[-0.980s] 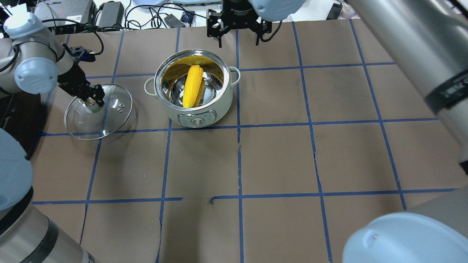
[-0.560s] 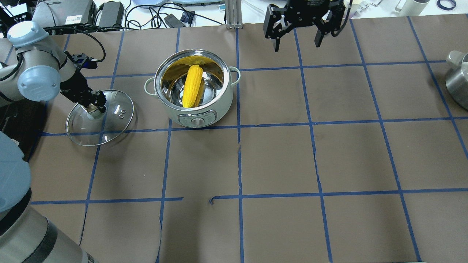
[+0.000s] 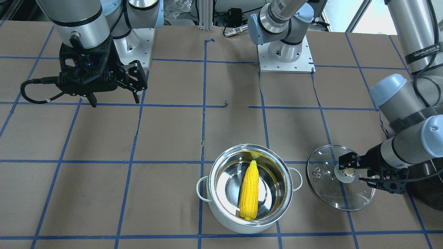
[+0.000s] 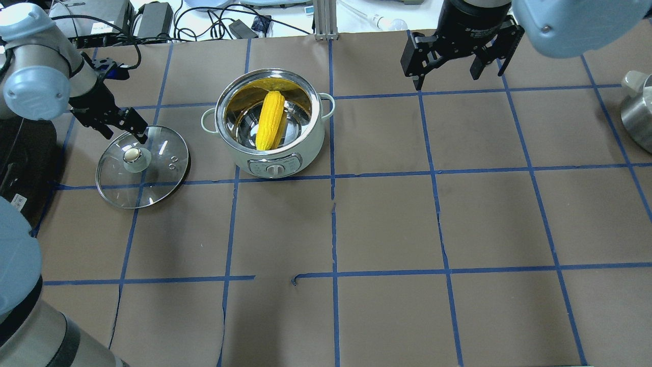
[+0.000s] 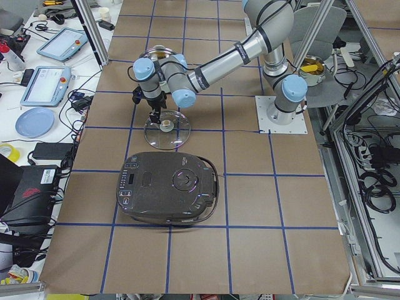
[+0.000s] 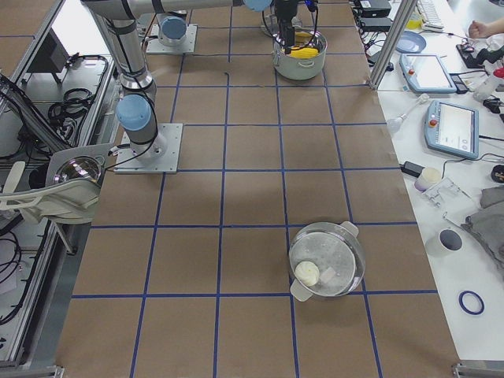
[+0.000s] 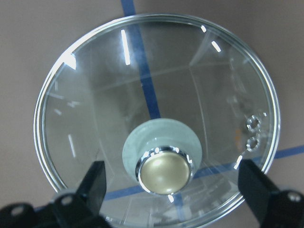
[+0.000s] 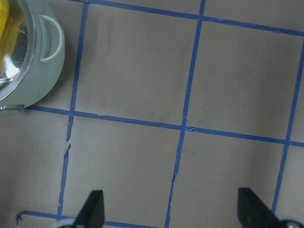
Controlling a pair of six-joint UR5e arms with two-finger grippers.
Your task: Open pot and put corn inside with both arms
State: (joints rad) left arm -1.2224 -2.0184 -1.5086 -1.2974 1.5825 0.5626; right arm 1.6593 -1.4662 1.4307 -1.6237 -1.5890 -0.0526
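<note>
One marking could be partly read: white letters on a black band round the left arm, seemingly "WANJEED", the rest cut off. Print on the pot's control panel, and on a white label on a grey box beyond the desk's far left corner, was too small to read.

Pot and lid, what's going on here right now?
The pot stands open with the corn lying inside it. Its glass lid lies on the table beside it. The left gripper is at the lid, jaws open above the knob and not gripping it. The right gripper hangs open and empty over the table, away from the pot.
</note>
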